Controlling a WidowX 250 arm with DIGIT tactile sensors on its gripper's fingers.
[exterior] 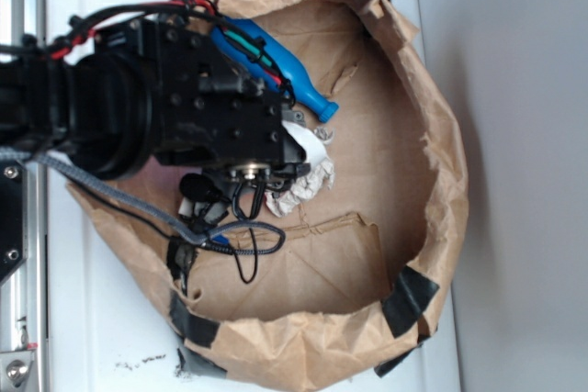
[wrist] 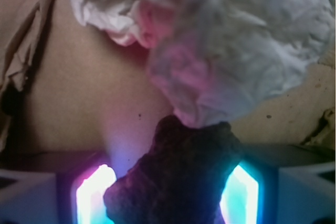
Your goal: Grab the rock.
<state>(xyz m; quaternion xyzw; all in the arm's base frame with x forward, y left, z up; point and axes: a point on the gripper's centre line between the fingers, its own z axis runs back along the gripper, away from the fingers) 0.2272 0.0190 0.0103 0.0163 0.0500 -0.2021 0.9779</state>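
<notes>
A small, rough, dark-brown rock (wrist: 176,174) with a pitted surface sits low in the wrist view, between the two glowing finger pads, one pink-violet on the left (wrist: 94,195) and one cyan on the right (wrist: 239,195). The gripper (wrist: 168,198) has its fingers spread to either side of the rock; the rock fills most of the gap, but whether the pads actually press on it cannot be told. Just beyond the rock, touching or overlapping its far edge, lies a crumpled white paper wad (wrist: 226,40), tinted pink by the light.

In the exterior view the black robot arm (exterior: 165,98) reaches in from the left over a wide, rolled-down brown paper bag (exterior: 432,162) patched with black tape, which rests on a white table (exterior: 92,337). The arm's body hides the rock there. The paper wad (exterior: 308,185) shows just right of the gripper, and a blue plastic bottle (exterior: 294,75) lies on the bag floor beyond the arm.
</notes>
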